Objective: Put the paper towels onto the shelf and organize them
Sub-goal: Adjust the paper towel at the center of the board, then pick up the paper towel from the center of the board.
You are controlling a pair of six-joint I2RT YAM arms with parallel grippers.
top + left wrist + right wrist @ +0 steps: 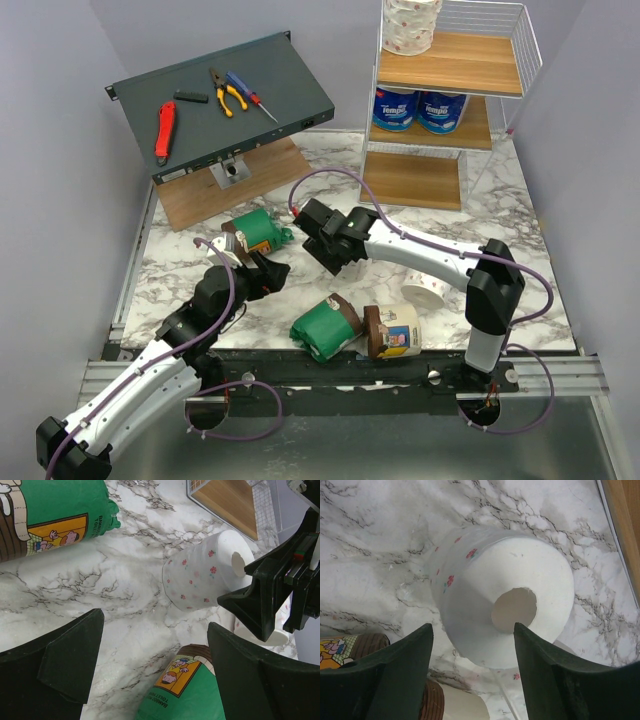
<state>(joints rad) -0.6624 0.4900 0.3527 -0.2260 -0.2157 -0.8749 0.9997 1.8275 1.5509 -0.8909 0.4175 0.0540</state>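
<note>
Jaws on both your arms stood spread, clamped on nothing. Your right gripper [472, 630] hung just in front of a white speckled roll [470, 575] that stood upright on the marble table [520, 230], its hollow core facing the fingers. Your left gripper [155, 620] hovered over bare marble between the far green roll [262, 230] and the near green roll [325, 330], touching neither. A cream-and-brown roll [398, 332] lay just beside the near green one. On the shelf [470, 60], a second speckled roll [410, 25] stood on the top tier, and two blue-and-white rolls [395, 108] [442, 110] sat side by side on the middle board.
</note>
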